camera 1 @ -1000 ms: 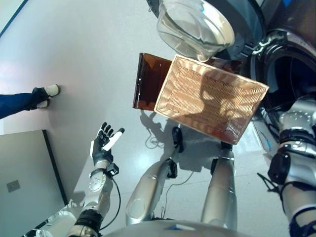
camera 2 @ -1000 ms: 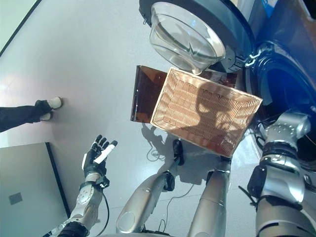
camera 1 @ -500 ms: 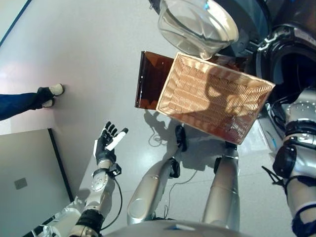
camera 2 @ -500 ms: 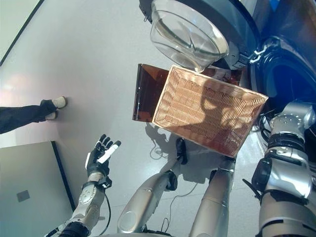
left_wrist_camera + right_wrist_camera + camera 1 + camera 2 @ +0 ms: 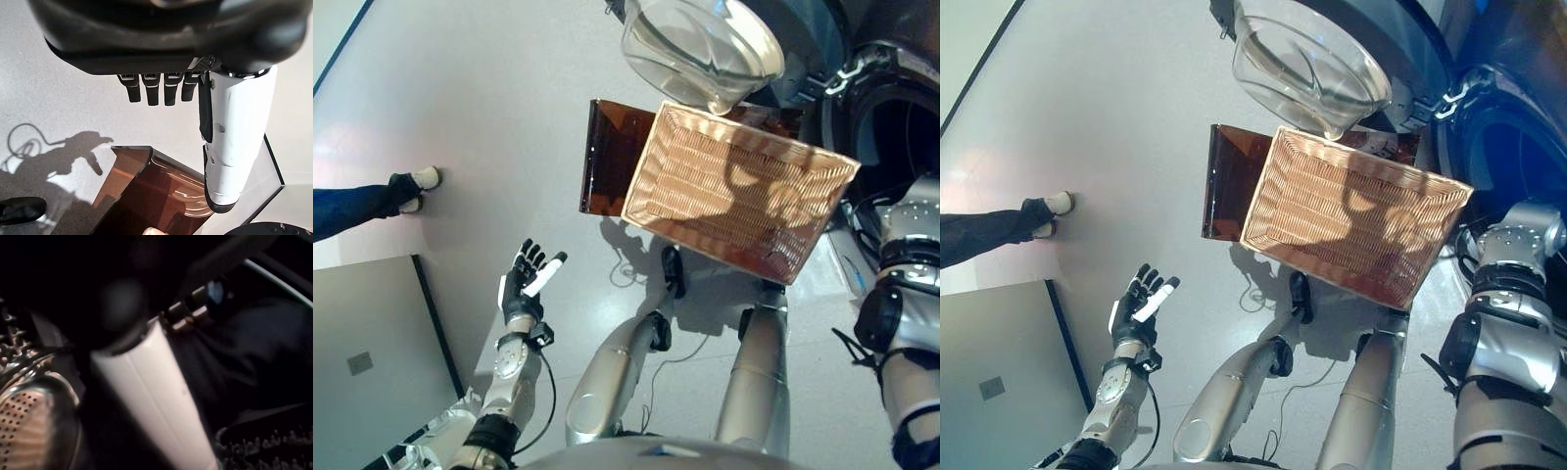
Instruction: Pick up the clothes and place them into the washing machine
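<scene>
One empty wicker basket (image 5: pixel 739 204) beside washing machine (image 5: pixel 886 127); left hand (image 5: pixel 522 289) spread; right hand's (image 5: pixel 151 396) grip unclear

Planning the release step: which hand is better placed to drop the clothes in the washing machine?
Right. The right hand is already inside the drum, against dark cloth; the left hand hangs open and empty over bare floor.

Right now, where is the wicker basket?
The wicker basket sits empty on a brown see-through stand ahead, just below the washing machine's open glass door.
</scene>
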Controlling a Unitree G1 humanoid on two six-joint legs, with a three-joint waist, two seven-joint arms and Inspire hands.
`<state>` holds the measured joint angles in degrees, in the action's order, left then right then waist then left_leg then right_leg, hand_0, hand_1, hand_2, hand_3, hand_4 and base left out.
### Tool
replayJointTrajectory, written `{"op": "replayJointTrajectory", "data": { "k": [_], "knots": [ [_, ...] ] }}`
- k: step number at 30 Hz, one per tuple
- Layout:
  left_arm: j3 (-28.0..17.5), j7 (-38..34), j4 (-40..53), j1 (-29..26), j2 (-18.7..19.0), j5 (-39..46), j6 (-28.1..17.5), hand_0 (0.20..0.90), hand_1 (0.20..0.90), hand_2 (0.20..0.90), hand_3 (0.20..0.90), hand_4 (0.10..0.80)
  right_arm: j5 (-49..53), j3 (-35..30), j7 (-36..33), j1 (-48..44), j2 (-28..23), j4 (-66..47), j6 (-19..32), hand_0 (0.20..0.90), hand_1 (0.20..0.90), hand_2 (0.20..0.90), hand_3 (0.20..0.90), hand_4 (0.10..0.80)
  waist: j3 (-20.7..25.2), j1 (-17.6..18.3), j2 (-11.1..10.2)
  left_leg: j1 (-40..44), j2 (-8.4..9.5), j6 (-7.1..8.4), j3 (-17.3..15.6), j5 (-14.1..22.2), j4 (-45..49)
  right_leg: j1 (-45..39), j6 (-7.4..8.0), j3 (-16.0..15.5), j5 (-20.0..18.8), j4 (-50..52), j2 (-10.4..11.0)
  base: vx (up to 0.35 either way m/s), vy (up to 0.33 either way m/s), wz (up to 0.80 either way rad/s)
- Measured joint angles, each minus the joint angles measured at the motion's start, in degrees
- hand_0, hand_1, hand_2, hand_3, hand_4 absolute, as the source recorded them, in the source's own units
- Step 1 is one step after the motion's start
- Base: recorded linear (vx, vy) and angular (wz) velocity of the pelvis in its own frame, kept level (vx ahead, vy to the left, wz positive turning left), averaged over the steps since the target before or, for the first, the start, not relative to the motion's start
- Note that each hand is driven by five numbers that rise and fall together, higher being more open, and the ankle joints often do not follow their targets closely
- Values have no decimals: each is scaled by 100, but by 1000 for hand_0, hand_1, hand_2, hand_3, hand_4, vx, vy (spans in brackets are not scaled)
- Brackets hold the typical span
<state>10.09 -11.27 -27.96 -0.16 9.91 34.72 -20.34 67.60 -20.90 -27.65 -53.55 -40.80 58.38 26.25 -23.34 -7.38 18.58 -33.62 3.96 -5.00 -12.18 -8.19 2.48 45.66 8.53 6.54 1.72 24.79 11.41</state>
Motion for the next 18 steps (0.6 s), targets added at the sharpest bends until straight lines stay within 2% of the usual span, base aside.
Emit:
{"op": "replayJointTrajectory", "data": {
  "k": [7, 9, 12, 16, 18],
  "knots": [
    [-1, -3, 12, 0, 0, 0, 0, 900, 900, 900, 900, 800, -16, -4, -48, 0, 2, -3, 15, 900, 900, 900, 900, 800, 0, 8, 0, 0, -2, 1, -4, 7, 0, 6, -1, 17, 1, 2, -9, 0, 0, 0],
    [-1, -9, 37, 1, 0, -1, 0, 900, 900, 900, 900, 800, -341, 12, -284, 3, 1, 5, -10, 900, 900, 900, 900, 800, 0, 7, 0, 0, -2, -3, -4, 4, 1, 7, 0, 18, 0, 7, -9, -18, -7, 1],
    [-4, -39, 140, 3, 70, -33, -1, 900, 900, 900, 900, 800, -2444, 842, -1157, -52, -489, 858, -955, 900, 900, 900, 900, 800, -2, -44, -3, -5, 1, -5, -3, 3, 31, 4, 6, 15, 15, 46, -1, -28, -10, 4],
    [-57, -233, 195, 2, 198, -180, 0, 900, 900, 900, 900, 800, -4209, 1002, -2035, -30, -464, 573, -1901, 900, 900, 900, 900, 800, -2, 14, -3, -22, 1, 13, -8, 17, 39, 34, 5, 41, 15, 55, -15, -7, 6, -2],
    [-87, -309, 293, -1, 204, -265, -9, 900, 900, 900, 900, 800, -4729, 1004, -2301, -46, -470, 362, -2143, 900, 900, 900, 900, 800, -1, 15, -2, -85, 0, 13, -15, 17, 48, 104, 4, 50, 13, 74, -20, 0, 0, 0]
  ]
}}
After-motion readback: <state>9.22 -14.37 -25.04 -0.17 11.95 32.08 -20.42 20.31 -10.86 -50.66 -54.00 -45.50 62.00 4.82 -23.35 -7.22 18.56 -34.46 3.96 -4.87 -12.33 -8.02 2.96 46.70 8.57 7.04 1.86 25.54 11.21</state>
